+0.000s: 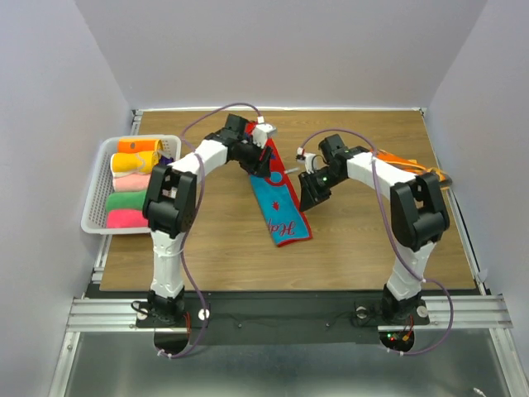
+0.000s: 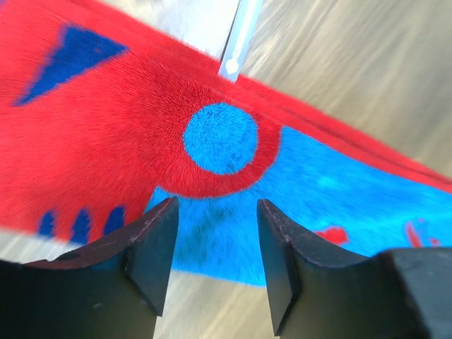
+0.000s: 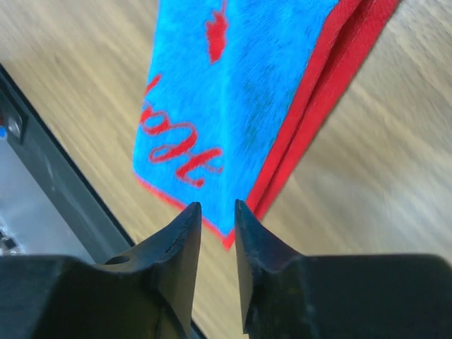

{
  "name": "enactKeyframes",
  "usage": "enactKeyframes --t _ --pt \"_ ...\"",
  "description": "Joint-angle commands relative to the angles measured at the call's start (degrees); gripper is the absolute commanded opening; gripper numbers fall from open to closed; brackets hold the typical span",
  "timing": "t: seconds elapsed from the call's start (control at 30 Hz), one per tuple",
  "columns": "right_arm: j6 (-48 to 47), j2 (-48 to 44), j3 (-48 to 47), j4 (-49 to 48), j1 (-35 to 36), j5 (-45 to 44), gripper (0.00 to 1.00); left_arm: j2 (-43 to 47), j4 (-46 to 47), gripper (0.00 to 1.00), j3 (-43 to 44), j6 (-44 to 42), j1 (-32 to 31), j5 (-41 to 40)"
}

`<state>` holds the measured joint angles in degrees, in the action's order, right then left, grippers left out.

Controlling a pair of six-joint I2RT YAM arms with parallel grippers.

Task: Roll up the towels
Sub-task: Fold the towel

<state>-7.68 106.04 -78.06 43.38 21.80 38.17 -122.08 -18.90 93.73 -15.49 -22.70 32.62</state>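
A red towel with blue patterns (image 1: pixel 279 203) lies folded into a long strip in the middle of the table. My left gripper (image 1: pixel 263 164) hovers over its middle, open, with blue and red pile (image 2: pixel 141 141) showing between and beyond the fingers. My right gripper (image 1: pixel 309 188) hangs just right of the strip. Its jaws stand a narrow gap apart with nothing between them, pointing at the near corner of the towel (image 3: pixel 233 106). An orange towel (image 1: pixel 411 168) lies crumpled at the back right, partly under the right arm.
A white slatted basket (image 1: pixel 92 211) at the left edge holds rolled towels: orange (image 1: pixel 136 146), yellow (image 1: pixel 136 161), pink (image 1: pixel 131 183), green (image 1: pixel 124 201) and magenta (image 1: pixel 126 218). Grey walls close in the table on three sides. The table's dark front rail (image 3: pixel 49 183) runs near the towel's corner.
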Motion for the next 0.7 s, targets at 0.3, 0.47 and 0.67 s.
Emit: enactKeyframes --t 0.3,0.47,0.67 --pt "4.52 6.99 6.07 -9.89 1.57 5.24 0.19 28.38 6.06 0.62 -14.52 2.57 8.98 3.95" --pt "9.25 6.37 15.65 -14.62 7.02 7.0 0.19 30.85 3.6 0.6 -19.37 0.28 10.13 -0.98" --pt "14.0 7.51 13.21 -18.15 13.53 16.04 0.21 26.83 2.46 0.55 -22.28 4.67 9.96 -0.98"
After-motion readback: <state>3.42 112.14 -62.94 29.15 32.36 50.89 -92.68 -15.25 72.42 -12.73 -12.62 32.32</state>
